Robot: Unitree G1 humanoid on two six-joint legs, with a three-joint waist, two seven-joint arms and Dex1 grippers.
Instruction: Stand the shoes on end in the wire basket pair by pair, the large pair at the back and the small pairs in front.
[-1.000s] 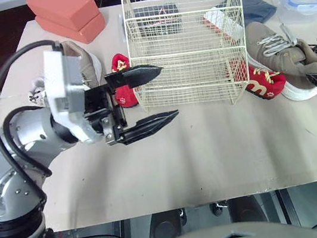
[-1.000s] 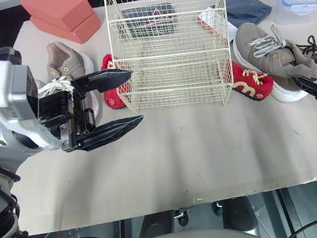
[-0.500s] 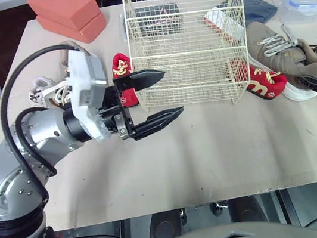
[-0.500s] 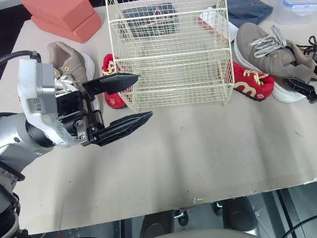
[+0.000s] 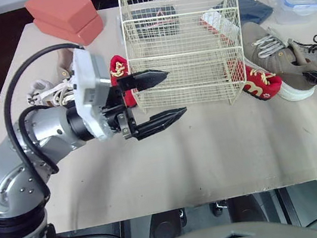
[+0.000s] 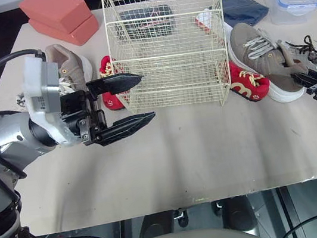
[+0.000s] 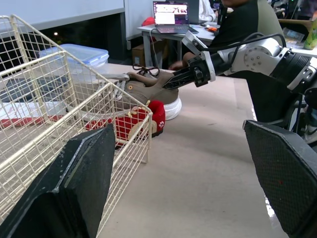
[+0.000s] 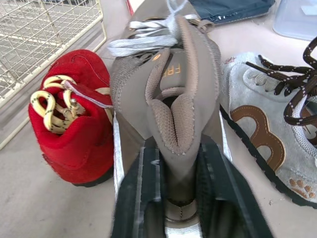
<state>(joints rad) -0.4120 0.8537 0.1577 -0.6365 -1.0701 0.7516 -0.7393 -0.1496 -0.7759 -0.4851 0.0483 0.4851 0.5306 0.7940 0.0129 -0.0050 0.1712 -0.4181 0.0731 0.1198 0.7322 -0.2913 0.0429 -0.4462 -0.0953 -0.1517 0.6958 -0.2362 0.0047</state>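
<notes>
Padded heel of the taupe mesh sneaker [image 8: 168, 74] sat pinched in my right gripper [image 8: 181, 163]; my left gripper [image 5: 174, 93] gaped wide beside the cream wire-grid basket [image 5: 182, 42].

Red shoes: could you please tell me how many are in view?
2. One red shoe sits left of the wire basket; the other red shoe lies at its right front corner. Others may be hidden.

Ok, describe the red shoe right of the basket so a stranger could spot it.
Find the tall wire basket. By its front right corner lies a small red shoe with yellow laces, beside a grey-brown sneaker. It is far smaller than that sneaker, and its red twin sits on the basket's left.
</notes>
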